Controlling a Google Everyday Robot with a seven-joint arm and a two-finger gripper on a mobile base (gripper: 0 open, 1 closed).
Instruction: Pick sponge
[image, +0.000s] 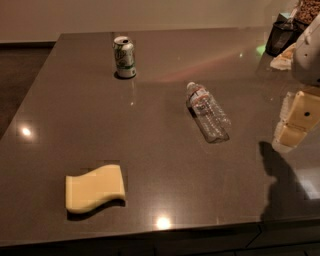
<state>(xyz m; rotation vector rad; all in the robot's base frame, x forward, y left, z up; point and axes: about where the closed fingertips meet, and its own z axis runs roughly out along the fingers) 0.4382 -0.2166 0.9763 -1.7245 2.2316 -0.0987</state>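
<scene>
The sponge, a pale yellow foam slab with wavy edges, lies flat on the dark table near its front left edge. My gripper, cream and blocky with a dark dot on one finger, hangs at the far right edge of the view, above the table and far to the right of the sponge. It casts a dark shadow on the table below it. Nothing shows between its fingers.
A green and white soda can stands upright at the back left. A clear plastic bottle lies on its side mid-table. A dark container and other items stand at the back right corner. The table's front edge runs below the sponge.
</scene>
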